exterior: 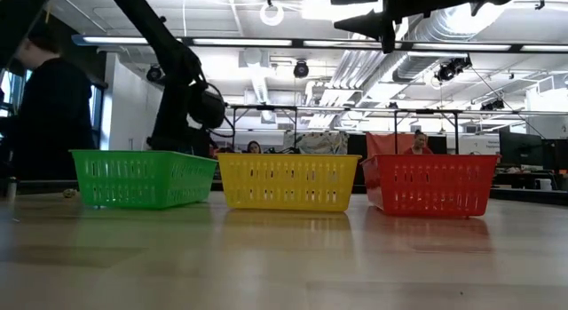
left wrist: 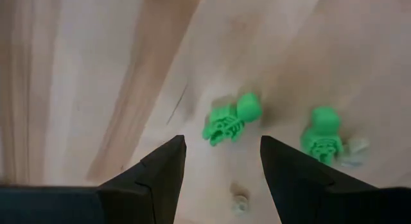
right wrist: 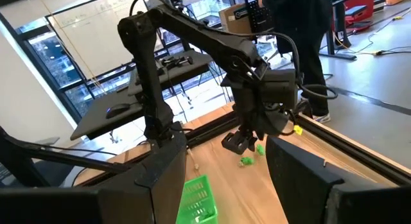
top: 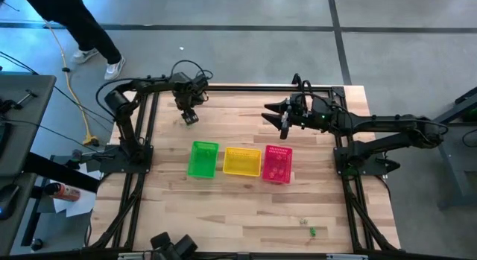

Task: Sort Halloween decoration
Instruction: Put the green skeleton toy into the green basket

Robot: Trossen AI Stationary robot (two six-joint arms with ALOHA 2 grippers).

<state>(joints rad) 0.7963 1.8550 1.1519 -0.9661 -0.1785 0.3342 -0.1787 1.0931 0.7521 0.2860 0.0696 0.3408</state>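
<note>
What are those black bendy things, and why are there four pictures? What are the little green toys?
The black bendy things are two robot arms at a wooden table. Each ends in a two-finger pincher called a gripper.

The four pictures come from four cameras at the same moment. One looks straight down from above, one sits low at table height, and one rides on each arm's wrist.

On the table stand three baskets in a row: a green basket, a yellow basket and a pink basket.

The left gripper is open and holds nothing. It is just above two tiny green skeleton toys, which lie on the wood. The right gripper waits up in the air, open too, also holding nothing.
</note>
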